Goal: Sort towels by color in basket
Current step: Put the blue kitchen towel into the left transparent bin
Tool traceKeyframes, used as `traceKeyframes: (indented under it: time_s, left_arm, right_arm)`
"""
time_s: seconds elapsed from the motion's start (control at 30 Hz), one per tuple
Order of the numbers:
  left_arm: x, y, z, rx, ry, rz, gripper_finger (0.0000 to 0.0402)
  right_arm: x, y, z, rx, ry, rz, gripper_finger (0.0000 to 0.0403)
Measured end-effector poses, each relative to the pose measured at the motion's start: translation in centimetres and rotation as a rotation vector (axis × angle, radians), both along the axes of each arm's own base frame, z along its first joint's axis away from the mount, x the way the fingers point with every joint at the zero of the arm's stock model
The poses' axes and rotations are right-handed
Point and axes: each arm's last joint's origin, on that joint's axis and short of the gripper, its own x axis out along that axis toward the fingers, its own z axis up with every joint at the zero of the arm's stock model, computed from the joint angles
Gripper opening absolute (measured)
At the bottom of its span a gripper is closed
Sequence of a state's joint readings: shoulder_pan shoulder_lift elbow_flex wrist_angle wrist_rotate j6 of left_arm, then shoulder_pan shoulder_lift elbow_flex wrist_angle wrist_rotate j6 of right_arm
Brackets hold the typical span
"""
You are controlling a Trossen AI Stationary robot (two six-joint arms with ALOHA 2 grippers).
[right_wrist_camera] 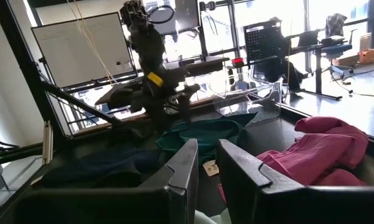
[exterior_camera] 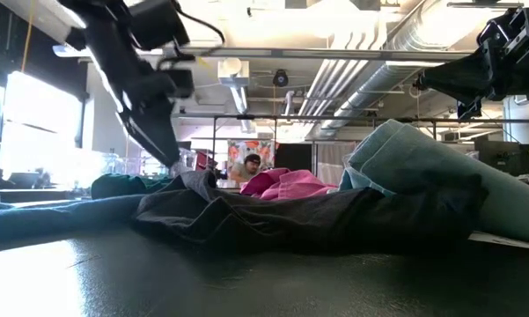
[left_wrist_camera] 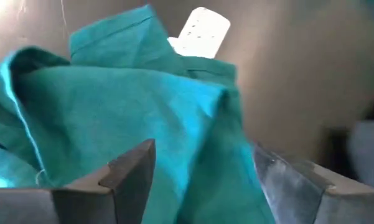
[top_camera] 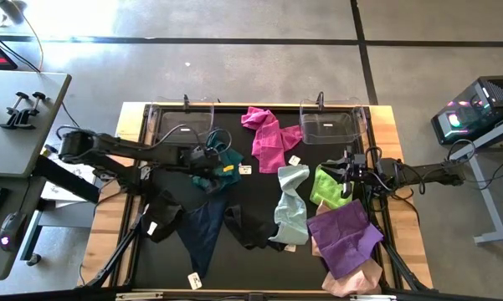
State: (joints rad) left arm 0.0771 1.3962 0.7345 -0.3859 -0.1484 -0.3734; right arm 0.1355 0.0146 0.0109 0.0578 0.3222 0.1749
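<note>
Several towels lie spread on the black table mat: teal (top_camera: 223, 164), magenta (top_camera: 268, 138), navy (top_camera: 202, 232), black (top_camera: 251, 227), mint (top_camera: 291, 205), lime (top_camera: 326, 186), purple (top_camera: 345, 234) and pale pink (top_camera: 351, 280). My left gripper (left_wrist_camera: 202, 180) is open and points steeply down over the teal towel (left_wrist_camera: 112, 106), a raised fold of it between the fingers. The towel's white tag (left_wrist_camera: 202, 31) lies beyond. My right gripper (right_wrist_camera: 205, 168) waits level at the table's right side, open by a narrow gap and holding nothing. My left gripper comes at the teal towel from above, slanting from the table's left. Its fingers (left_wrist_camera: 130, 174) stand on either side of a raised fold (left_wrist_camera: 199, 143) near the towel's middle. Whether they touch the cloth I cannot tell. The towel lies rumpled on the mat.
Two clear baskets stand at the table's far edge, one at the left (top_camera: 180, 121) and one at the right (top_camera: 331, 121). Another black cloth (top_camera: 161, 219) lies at the mat's left. A wooden rim (top_camera: 130, 134) frames the mat. A person shows far behind in the low view.
</note>
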Motion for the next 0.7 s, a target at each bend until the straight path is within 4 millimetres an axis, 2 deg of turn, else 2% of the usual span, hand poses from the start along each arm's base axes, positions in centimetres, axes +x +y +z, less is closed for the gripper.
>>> traceKeyframes:
  time_s: [0.3,0.43,0.53,0.7]
  left_arm:
    - [2.5,0.5,-4.3,0.019,0.028,0.048,0.0255]
    - [3.1,0.6,-5.5,0.012,0.033,0.116,0.024]
    - [3.2,0.5,-6.2,0.047,0.057,0.133,0.021]
    - [3.2,0.1,-6.6,0.089,0.071,0.121,0.0127]
  right_arm:
    - [0.0,0.0,0.0,0.0,0.0,0.0,0.0059]
    - [0.0,0.0,0.0,0.0,-0.001,0.0,0.0059]
    - [0.0,0.0,0.0,0.0,0.0,0.0,0.0059]
    - [0.0,0.0,0.0,0.0,-0.001,0.0,0.0059]
